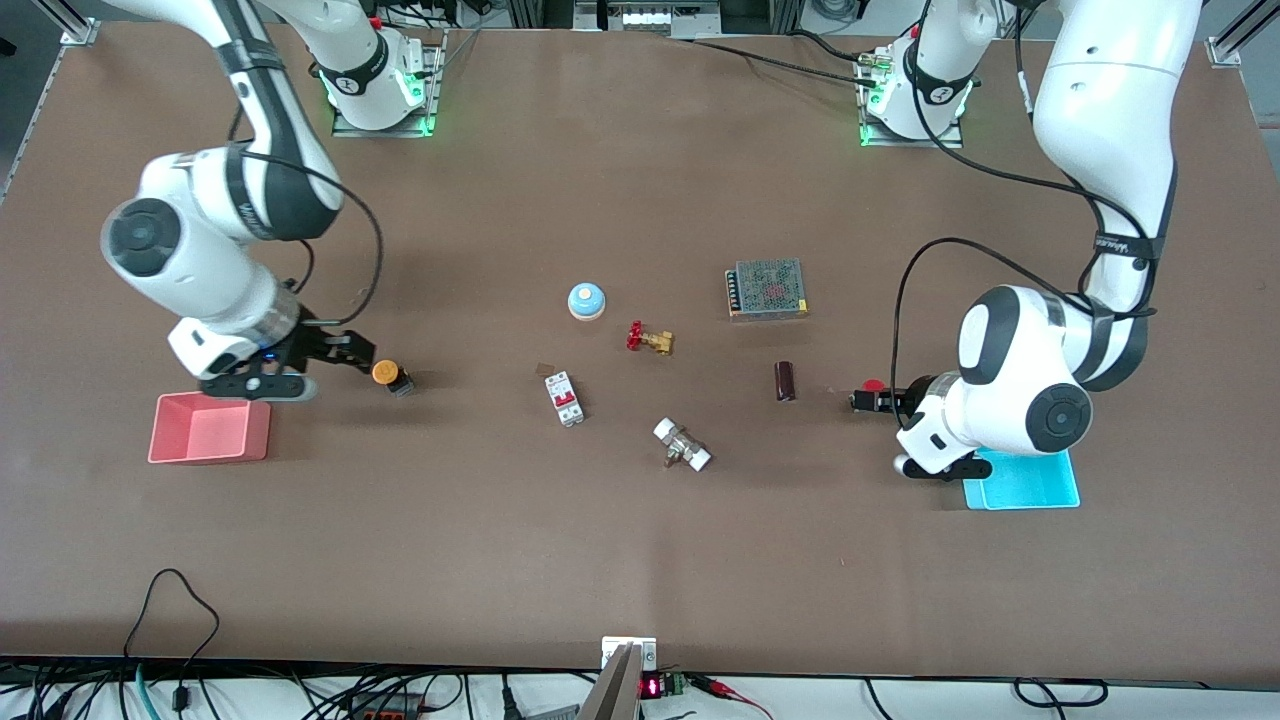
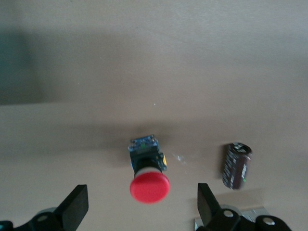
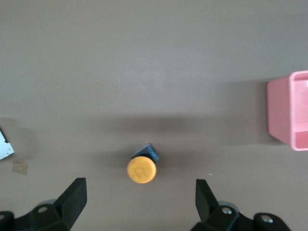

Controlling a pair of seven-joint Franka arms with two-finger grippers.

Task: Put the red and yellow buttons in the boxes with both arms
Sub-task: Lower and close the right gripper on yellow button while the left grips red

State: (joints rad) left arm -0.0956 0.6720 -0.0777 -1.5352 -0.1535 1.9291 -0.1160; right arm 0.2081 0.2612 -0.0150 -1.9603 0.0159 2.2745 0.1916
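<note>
The approach to both buttons is being made at once, and no grasp is yet being taken. Toward the right arm's end of the desk (image 1: 640, 150), the right pincer (image 3: 139, 204) is being held wide open above the yellow button (image 1: 384, 373), whose cap is being framed between the two fingers (image 3: 72, 199) in the right wrist view. The pink box (image 1: 210, 428) is standing on the desk close by, nearer to the front camera than this button. The right arm is being carried bent at the elbow, its wrist well above the desk between the box and the button. For a sound grasp, the pincer is best being centred on the short black body below the cap, not on the rounded cap, which is judged likely to slip; closing should be begun only when both fingers are level with the body. Toward the left arm's end, the red button (image 1: 873, 385) is standing upright on the desk, near a dark cylindrical capacitor (image 1: 785, 381). The left pincer (image 2: 142, 211) is likewise being held wide open, its fingers (image 2: 77, 204) flanking the red cap. The left arm is folded low, with its wrist hanging over the edge of the cyan box (image 1: 1030, 480).
</note>
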